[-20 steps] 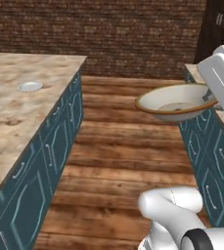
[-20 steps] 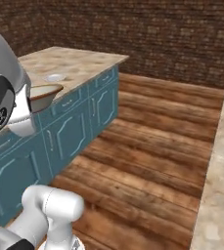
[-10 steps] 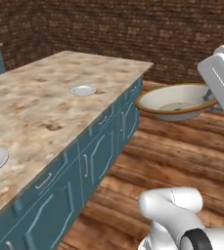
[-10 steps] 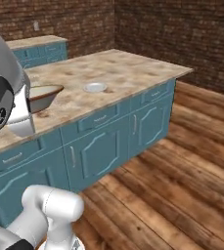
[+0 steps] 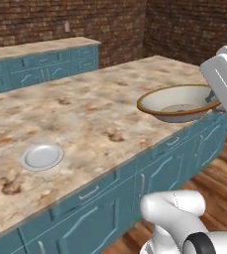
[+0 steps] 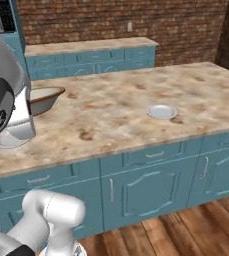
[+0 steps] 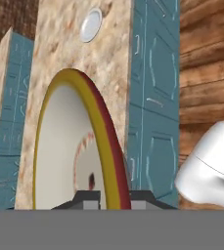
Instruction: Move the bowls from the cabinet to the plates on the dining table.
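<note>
The tool (image 7: pixel 106 195) is clamped on the rim of a wide cream-white bowl (image 5: pixel 177 102) with a tan-brown edge, one finger inside the rim and one outside; the bowl hangs level in the air, over the near edge of the beige, rust-mottled marble bench (image 5: pixel 85 114) towards its right end in the left base view; a small pale grey-white plate (image 5: pixel 42 156) lies flat on the bench top, well to the left of the bowl and apart from it; in the right base view a second plate (image 6: pixel 161 111) sits further along the same top, well right of the bowl; teal panelled doors run below the bench edge, and a brick wall (image 6: pixel 136 20) stands behind.
</note>
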Available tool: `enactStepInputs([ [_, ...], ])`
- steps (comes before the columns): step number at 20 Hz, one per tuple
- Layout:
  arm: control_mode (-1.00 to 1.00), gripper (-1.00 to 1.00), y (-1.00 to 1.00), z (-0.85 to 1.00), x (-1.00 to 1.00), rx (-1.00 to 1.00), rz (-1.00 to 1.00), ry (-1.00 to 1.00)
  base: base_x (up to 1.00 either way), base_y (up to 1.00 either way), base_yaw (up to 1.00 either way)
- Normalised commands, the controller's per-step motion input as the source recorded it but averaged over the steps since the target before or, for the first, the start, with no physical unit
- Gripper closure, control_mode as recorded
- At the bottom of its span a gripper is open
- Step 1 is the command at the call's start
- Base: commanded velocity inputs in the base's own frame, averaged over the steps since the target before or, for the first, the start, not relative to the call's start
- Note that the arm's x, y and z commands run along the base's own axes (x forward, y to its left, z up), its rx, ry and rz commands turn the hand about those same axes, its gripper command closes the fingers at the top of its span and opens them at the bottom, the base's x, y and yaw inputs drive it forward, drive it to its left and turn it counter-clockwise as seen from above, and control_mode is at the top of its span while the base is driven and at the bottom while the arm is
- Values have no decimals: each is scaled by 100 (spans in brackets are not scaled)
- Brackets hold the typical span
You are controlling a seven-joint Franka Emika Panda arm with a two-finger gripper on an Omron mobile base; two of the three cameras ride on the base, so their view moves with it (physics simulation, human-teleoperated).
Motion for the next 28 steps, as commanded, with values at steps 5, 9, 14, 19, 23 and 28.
enactStepInputs([
  [5, 100, 100, 0, 0, 0, 0, 0, 0, 90, 0, 69],
  [9, 100, 100, 0, 0, 0, 0, 0, 0, 100, -13, 65],
  [14, 100, 100, 0, 0, 0, 0, 0, 0, 66, -31, 16],
  [19, 100, 100, 0, 0, 0, 0, 0, 0, 1, 0, 0],
  [23, 100, 100, 0, 0, 0, 0, 0, 0, 4, 1, 0],
  [28, 100, 100, 0, 0, 0, 0, 0, 0, 16, 0, 0],
])
